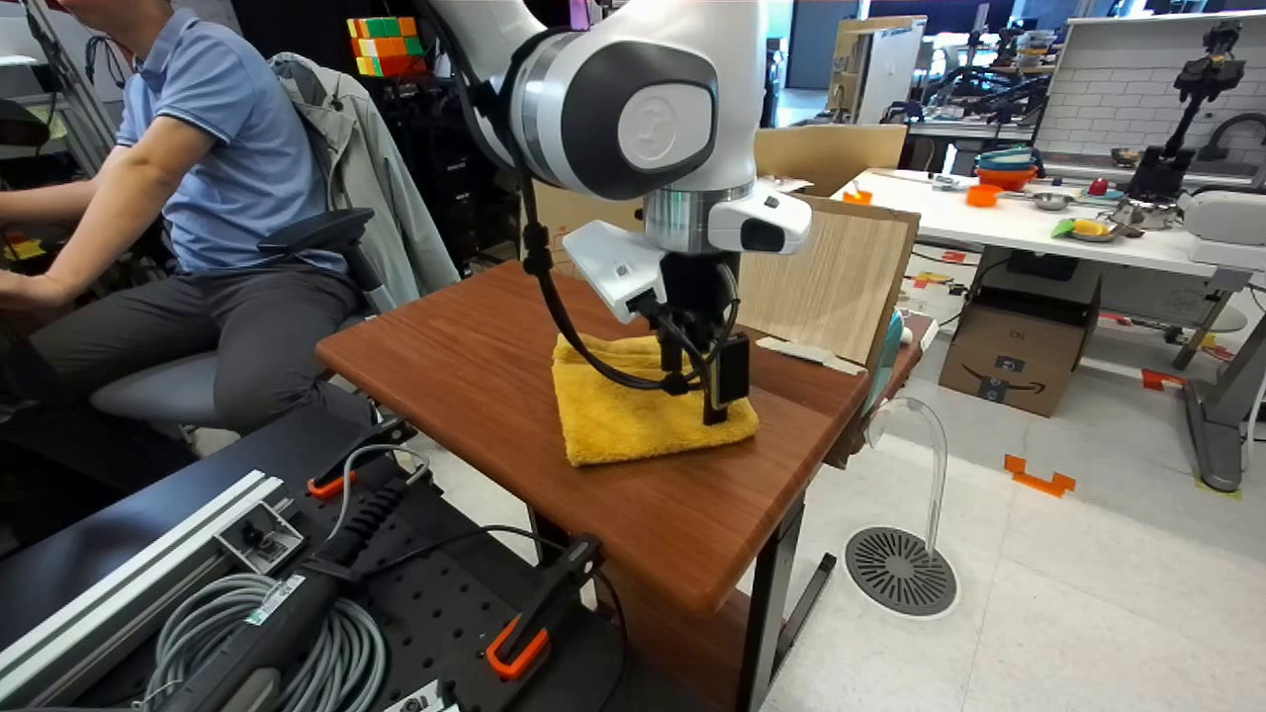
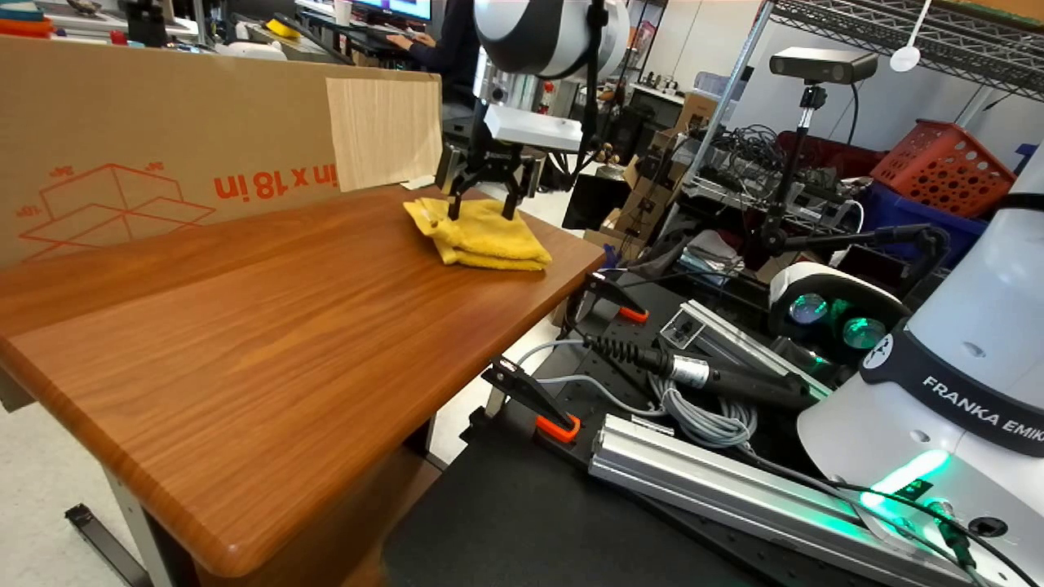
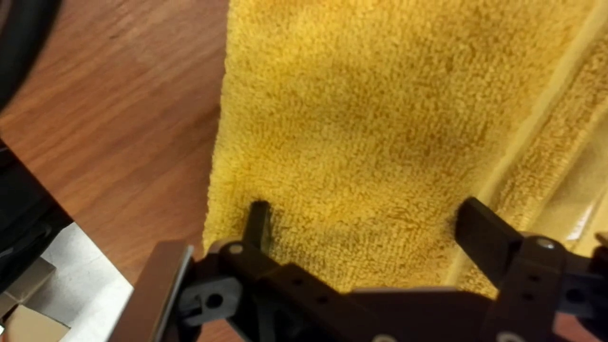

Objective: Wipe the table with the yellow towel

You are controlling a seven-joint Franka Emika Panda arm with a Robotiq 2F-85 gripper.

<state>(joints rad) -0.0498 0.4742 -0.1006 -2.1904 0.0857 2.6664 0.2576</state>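
The reddish-brown table [image 1: 435, 346] shows in both exterior views [image 2: 269, 334] and under the wrist view [image 3: 142, 118]. The folded mustard-yellow towel [image 1: 623, 420] lies rumpled towards one end of it, also seen in an exterior view [image 2: 493, 236]. My gripper [image 2: 481, 217] points down at the towel with its two fingers well apart. In the wrist view the gripper [image 3: 364, 204] has both fingertips touching or pressed slightly into the towel [image 3: 361, 118], one near its left edge and one near a raised seam. No cloth is pinched between the fingers.
A cardboard box wall [image 2: 179, 147] with a wood-grain panel [image 2: 387, 130] stands along the table's far edge. A black pegboard bench [image 1: 445, 583] with orange-tipped clamps [image 1: 519, 643] and coiled cable adjoins the near side. A person [image 1: 237, 148] sits beside the table.
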